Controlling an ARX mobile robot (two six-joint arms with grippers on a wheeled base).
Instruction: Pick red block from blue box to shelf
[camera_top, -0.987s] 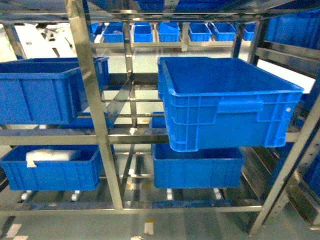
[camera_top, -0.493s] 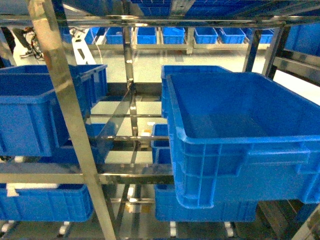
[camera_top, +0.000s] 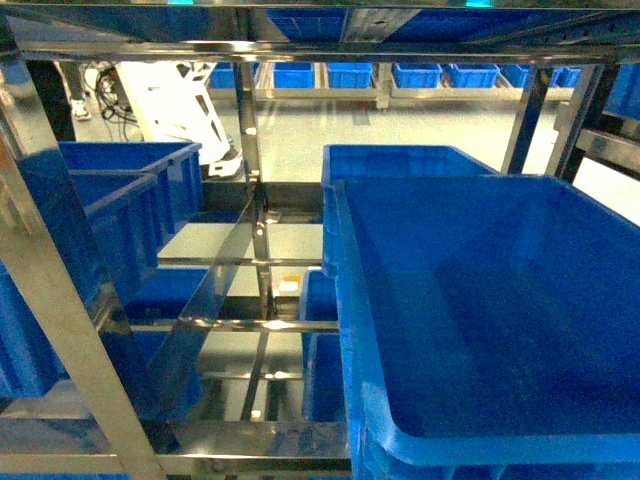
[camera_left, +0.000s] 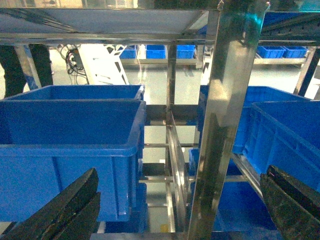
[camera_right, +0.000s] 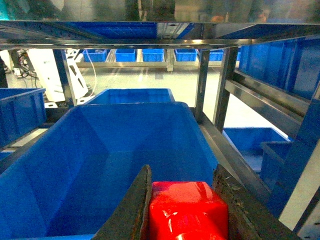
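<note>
Red block (camera_right: 187, 212) pinched between the right gripper (camera_right: 186, 210) jaws, seen in the right wrist view only: glossy red, rounded edges, bright highlights on its top face; stud not discernible. It hangs above the near end of a large dark blue crate (camera_right: 115, 165), over the crate's open interior, not touching its floor.

Change from the head view half a second ago: that crate (camera_top: 500, 320) now fills far more of the picture, its front wall dropped out of sight at the bottom and its inside floor spread across the right half. The shelf (camera_top: 250, 240) posts have slid leftward and the upper rail sits slightly lower.

Left of the big crate, across the shelf's central upright, stands a second blue crate (camera_left: 70, 145) on the same tier. Left gripper (camera_left: 175, 210) faces the shelf post beside that crate, jaws spread wide, nothing between them.

Beyond the shelf, a row of small blue bins (camera_top: 420, 75) on a far rack.
</note>
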